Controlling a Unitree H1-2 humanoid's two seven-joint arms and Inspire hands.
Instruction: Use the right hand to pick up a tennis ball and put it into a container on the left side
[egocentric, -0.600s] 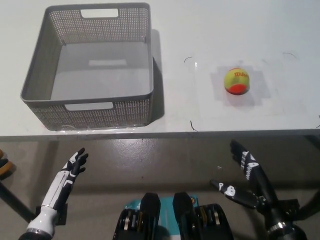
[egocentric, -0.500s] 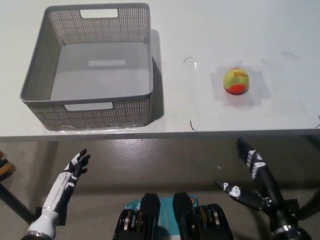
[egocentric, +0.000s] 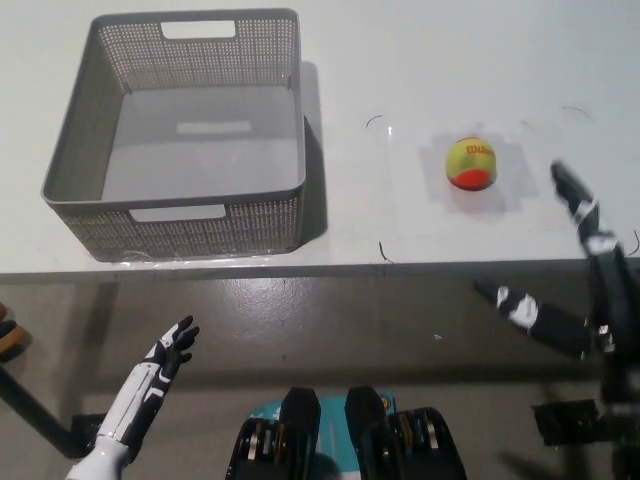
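- Left hand (egocentric: 165, 362) is hanging low at the lower left, below the bench edge, fingers apart, holding nothing; resting.
- One container: a grey perforated basket (egocentric: 70, 150) is sitting on the left part of the white bench (egocentric: 400, 60), empty, with a cut-out handle on its near and far walls.
- One tennis ball (egocentric: 472, 163), yellow over orange with a red logo, is lying on the bench right of centre, well apart from the basket and back from the near edge.
- Right hand (egocentric: 575, 262) is reaching up at the far right, fingers spread wide, gripping nothing. One fingertip is showing over the bench just right of the ball; the rest is sitting at or below the bench edge. Not touching the ball.
- Step in hand, as I read it: approach for the grasp. Nothing picked up yet.
- To do it well: bring the palm over the ball from the right and above, keeping the fingers spread until they are straddling it. A sideways nudge would probably be sending it rolling, so come down rather than sweeping in.
- Close evenly around the widest part, lift clear, then carry left high enough to clear the basket's right wall before releasing.
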